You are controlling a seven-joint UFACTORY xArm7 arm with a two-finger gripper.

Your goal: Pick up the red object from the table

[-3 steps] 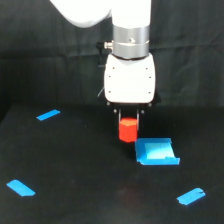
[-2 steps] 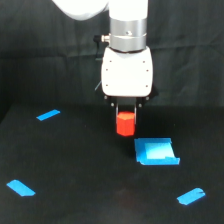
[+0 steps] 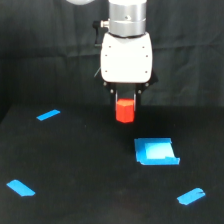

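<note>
The red object (image 3: 125, 111) is a small stubby red-orange block. It hangs between the dark fingers of my gripper (image 3: 125, 106), which is shut on it under the white wrist body. The block is lifted clear above the table (image 3: 90, 170), a wide matte black surface. It hangs above and a little to the exterior view's left of the blue tray.
A bright blue flat tray (image 3: 156, 151) lies on the table below and right of the block. Blue tape strips lie at the left back (image 3: 48, 115), left front (image 3: 21, 188) and right front (image 3: 191, 196). A black curtain (image 3: 45, 50) hangs behind.
The gripper has risen with the red block in it, from just above the table to well above it. The tray and tape strips have not moved.
</note>
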